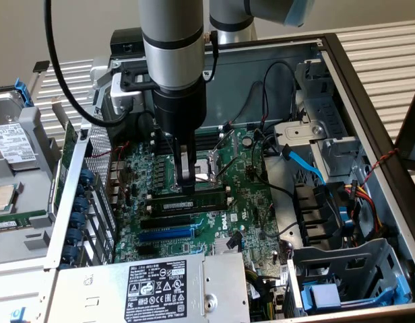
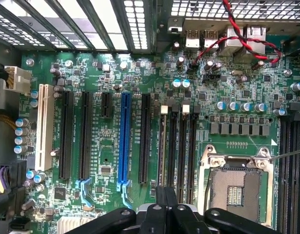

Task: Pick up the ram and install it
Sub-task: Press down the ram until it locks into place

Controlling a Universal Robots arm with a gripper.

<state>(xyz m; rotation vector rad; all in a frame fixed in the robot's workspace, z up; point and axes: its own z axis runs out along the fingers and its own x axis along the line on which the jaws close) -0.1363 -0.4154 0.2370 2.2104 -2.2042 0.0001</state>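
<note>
The ram is a thin green stick with black chips, standing on edge in a black slot beside the CPU socket. In the wrist view the ram appears edge-on as a narrow tan line in the first slot of that bank. My gripper hangs straight down over about the middle of the stick, fingers shut together. Its tips sit right at the ram's upper edge; I cannot tell whether they touch it. The gripper shows as two black fingers pressed together over about the ram's middle.
The open case holds the motherboard with a blue expansion slot and black slots beside it. A power supply is at the front, drive cages and a blue cable at the right. A hard drive lies outside.
</note>
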